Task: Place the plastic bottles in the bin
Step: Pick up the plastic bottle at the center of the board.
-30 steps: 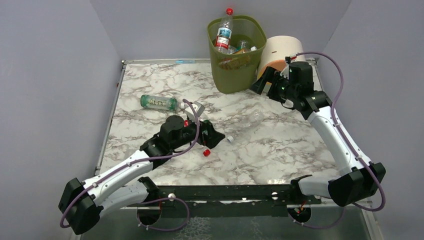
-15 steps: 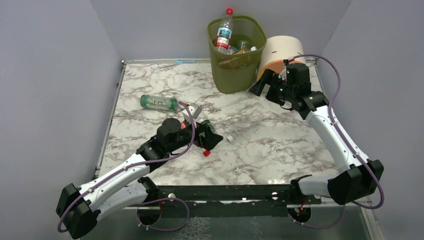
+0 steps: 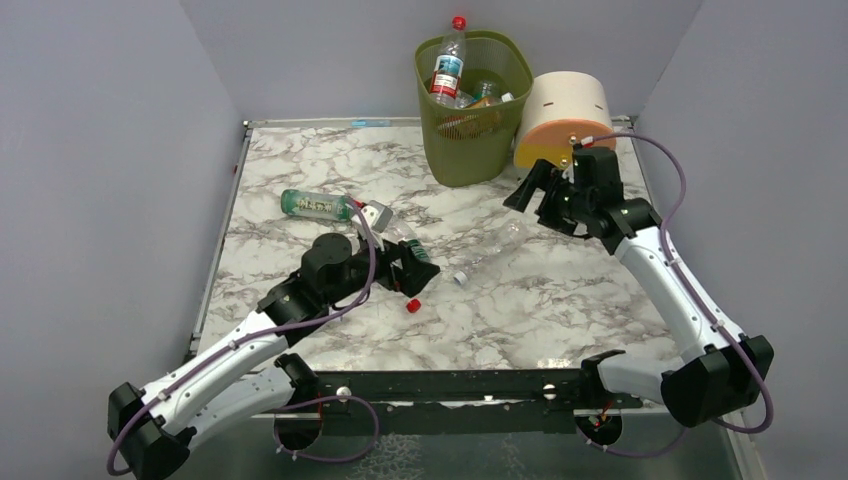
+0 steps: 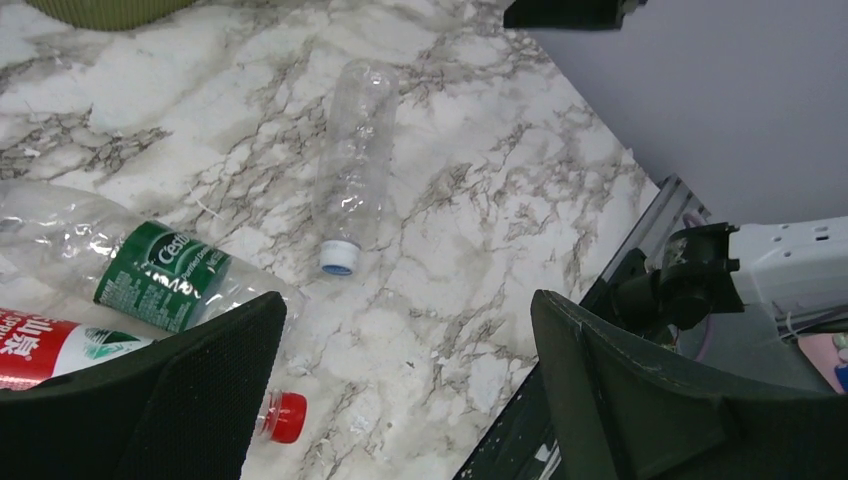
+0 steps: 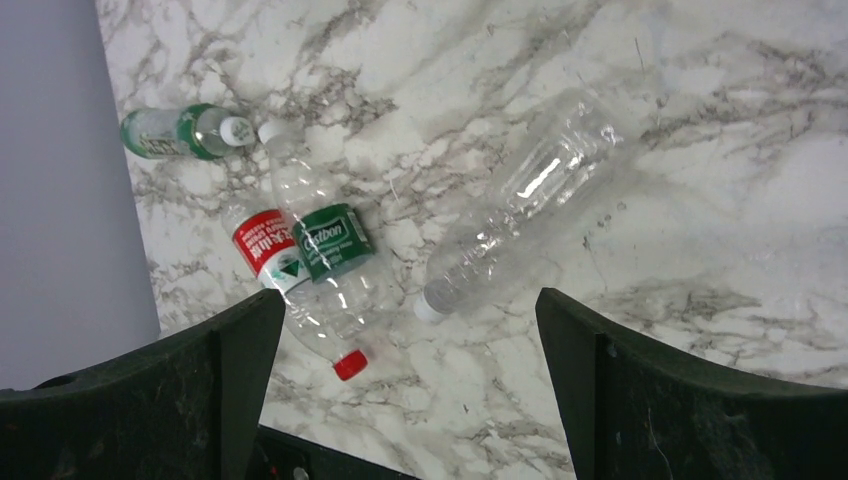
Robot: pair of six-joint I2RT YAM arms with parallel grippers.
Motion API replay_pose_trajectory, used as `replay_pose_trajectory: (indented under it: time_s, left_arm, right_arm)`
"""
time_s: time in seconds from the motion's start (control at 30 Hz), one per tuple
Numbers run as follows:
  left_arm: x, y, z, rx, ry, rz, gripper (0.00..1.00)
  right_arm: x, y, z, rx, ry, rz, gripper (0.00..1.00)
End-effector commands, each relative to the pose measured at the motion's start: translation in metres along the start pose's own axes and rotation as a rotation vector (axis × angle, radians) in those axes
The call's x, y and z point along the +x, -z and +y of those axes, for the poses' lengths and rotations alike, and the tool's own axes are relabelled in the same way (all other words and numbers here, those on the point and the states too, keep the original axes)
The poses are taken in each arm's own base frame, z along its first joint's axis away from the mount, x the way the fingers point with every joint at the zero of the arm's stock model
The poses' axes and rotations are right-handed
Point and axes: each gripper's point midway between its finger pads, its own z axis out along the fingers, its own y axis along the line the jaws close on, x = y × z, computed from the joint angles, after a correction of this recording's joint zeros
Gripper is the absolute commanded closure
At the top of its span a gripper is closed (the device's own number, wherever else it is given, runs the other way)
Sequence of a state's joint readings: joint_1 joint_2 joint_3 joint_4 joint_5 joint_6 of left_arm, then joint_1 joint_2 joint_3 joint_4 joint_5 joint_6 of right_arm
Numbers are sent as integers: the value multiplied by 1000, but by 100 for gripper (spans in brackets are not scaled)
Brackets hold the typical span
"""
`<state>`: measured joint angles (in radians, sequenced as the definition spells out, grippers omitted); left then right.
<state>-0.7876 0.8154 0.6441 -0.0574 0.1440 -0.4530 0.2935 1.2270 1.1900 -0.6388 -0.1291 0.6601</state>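
Observation:
The olive-green mesh bin (image 3: 476, 140) stands at the back and holds several bottles. Several bottles lie on the marble table. A green bottle (image 3: 318, 205) lies at the left. A clear bottle without a label (image 3: 497, 243) lies in the middle. A green-label bottle (image 4: 150, 275) and a red-label bottle (image 4: 60, 345) with a red cap lie side by side. My left gripper (image 3: 420, 268) is open and empty, just right of those two bottles. My right gripper (image 3: 530, 187) is open and empty, above the table right of the bin. The right wrist view shows the clear bottle (image 5: 530, 190) below it.
A cream drum (image 3: 560, 115) with an orange face lies right of the bin, close behind my right arm. Grey walls close in the table on three sides. A metal rail runs along the near edge (image 3: 450, 385).
My right gripper has moved nearer and down, away from the bin and the drum. My left arm has drawn back a little to the left. The bottles have not moved.

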Motion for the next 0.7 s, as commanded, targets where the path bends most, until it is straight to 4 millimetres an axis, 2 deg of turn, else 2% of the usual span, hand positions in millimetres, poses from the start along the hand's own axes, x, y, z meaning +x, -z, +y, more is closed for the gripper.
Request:
replay_pose_trajectory:
  time_s: [0.0, 0.07, 0.17, 0.43, 0.67]
  left_arm:
    - [-24, 17, -6, -27, 9, -61, 1]
    - [-25, 21, -5, -36, 23, -69, 1]
    - [-22, 23, -5, -33, 36, -70, 1]
    - [-15, 18, -1, -41, 25, -52, 1]
    - [-19, 6, -1, -41, -8, -37, 1]
  right_arm:
    - [40, -11, -22, 49, -106, 115, 1]
    - [55, -20, -32, 67, -140, 153, 1]
    - [68, -33, -48, 106, -179, 156, 1]
    - [81, -75, -75, 205, -212, 185, 1]
    - [85, -108, -85, 246, -239, 208, 1]
